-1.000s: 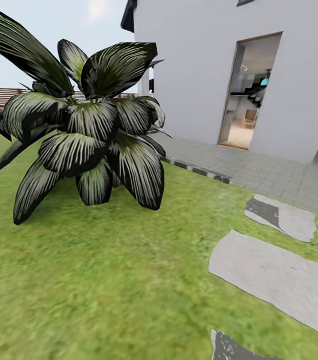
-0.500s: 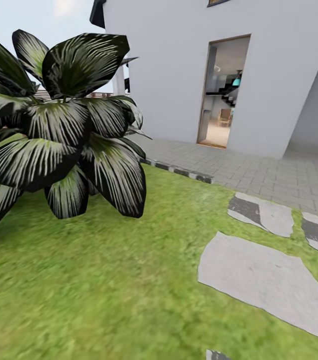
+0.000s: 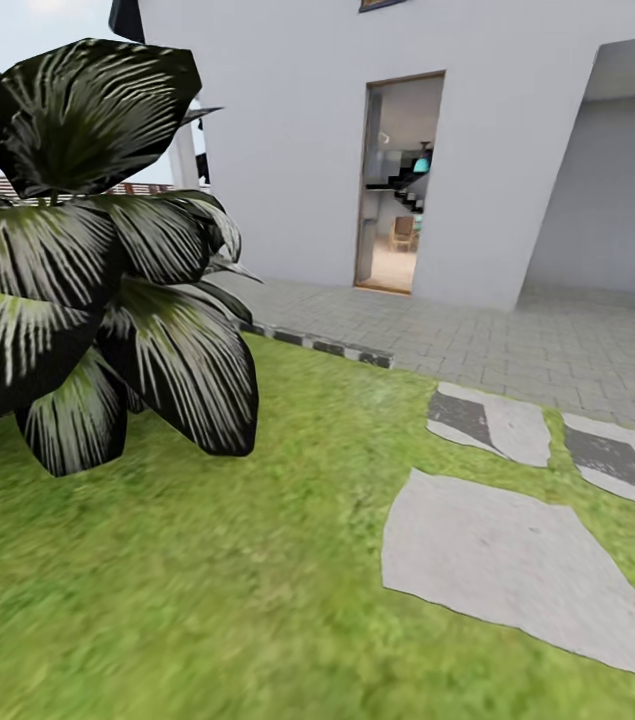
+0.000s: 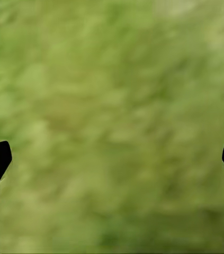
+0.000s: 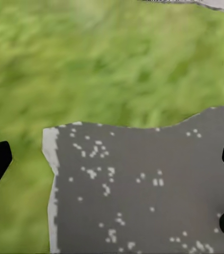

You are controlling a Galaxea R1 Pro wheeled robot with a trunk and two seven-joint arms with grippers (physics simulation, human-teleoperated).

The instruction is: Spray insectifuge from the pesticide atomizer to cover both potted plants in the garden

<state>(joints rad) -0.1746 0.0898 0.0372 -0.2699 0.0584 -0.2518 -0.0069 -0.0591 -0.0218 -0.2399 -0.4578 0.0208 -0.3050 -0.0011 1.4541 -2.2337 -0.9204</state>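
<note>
Your head camera looks across the garden lawn (image 3: 207, 580), where a large plant (image 3: 87, 260) with broad, pointed dark leaves streaked white fills the left side, rooted in the grass. Whether it is one of the potted plants you cannot tell; no pot shows beneath the leaves. To the right, grey stepping stones (image 3: 507, 560) lie flat in the grass, the nearest the largest and two smaller ones beyond it. Behind them, grey paving (image 3: 517, 345) runs along the white house wall (image 3: 287, 150), edged by a dark-and-light curb (image 3: 322, 347), and an open doorway (image 3: 397, 185) shows a lit interior. A strip of brown slatted fence (image 3: 137, 188) shows past the leaves.

Your left gripper (image 4: 112, 153) hangs over bare grass, jaws spread wide with nothing between them. Your right gripper (image 5: 112, 156) hangs over a speckled grey stone (image 5: 143, 185) at the lawn's edge, jaws likewise spread and empty.
</note>
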